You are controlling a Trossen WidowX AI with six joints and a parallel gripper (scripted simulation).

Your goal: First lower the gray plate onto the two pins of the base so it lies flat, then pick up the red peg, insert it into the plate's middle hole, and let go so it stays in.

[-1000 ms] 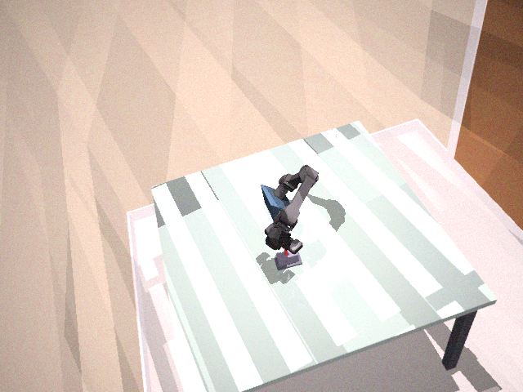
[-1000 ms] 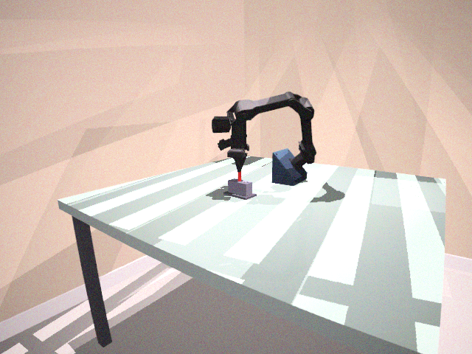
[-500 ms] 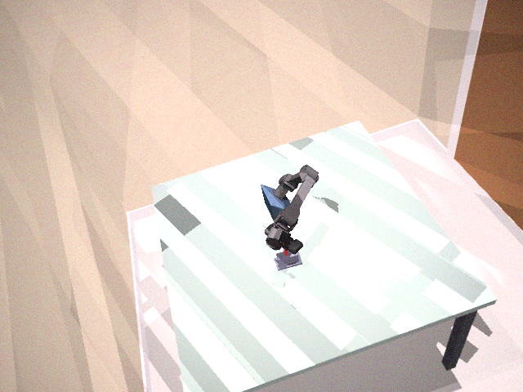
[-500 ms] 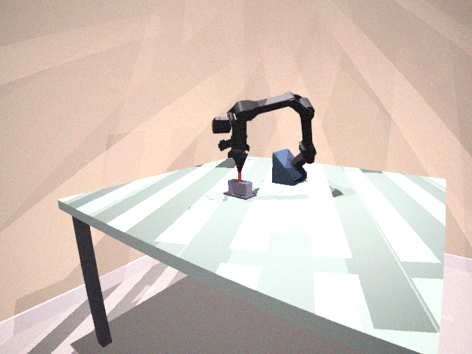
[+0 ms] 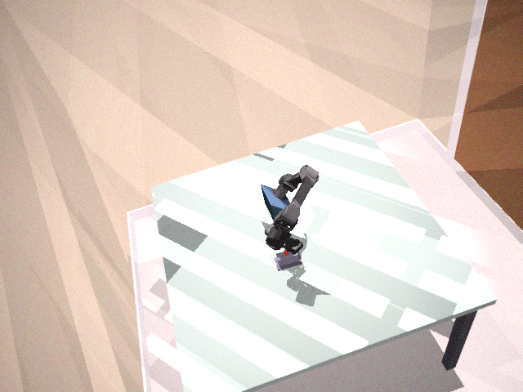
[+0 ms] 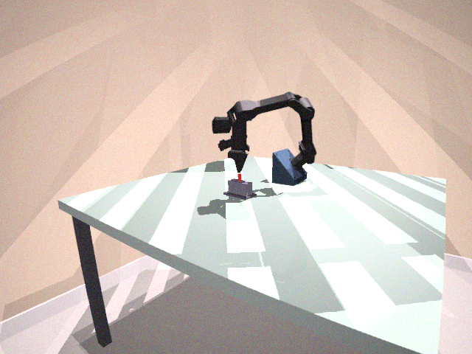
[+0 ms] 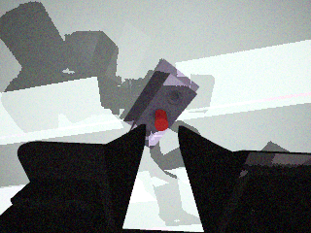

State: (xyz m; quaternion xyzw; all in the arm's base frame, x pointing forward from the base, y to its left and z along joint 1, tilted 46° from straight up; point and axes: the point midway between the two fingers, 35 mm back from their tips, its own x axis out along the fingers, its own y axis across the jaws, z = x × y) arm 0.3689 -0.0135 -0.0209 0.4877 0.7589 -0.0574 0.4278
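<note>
While one gripper (image 5: 288, 250) (image 6: 239, 172) (image 7: 161, 129) gapes partway, empty, one red peg (image 5: 285, 252) (image 6: 239, 177) (image 7: 160, 120) stands in one gray block (image 5: 288, 262) (image 6: 240, 188) (image 7: 167, 102)

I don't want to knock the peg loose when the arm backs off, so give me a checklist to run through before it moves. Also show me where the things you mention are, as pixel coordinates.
1. End effector (image 5: 288, 248) (image 6: 239, 170) (image 7: 161, 129) open: ok, fingers apart.
2. Red peg (image 5: 285, 252) (image 6: 239, 177) (image 7: 160, 120) free of both fingers: ok, gaps show on either side in the wrist view.
3. Peg upright: ok, it looks vertical in the exterior view.
4. Peg in the middle hole: cannot tell; its entry point is unclear.
5. Gray plate flat on both pins: cannot tell; plate and base blend together.
</note>
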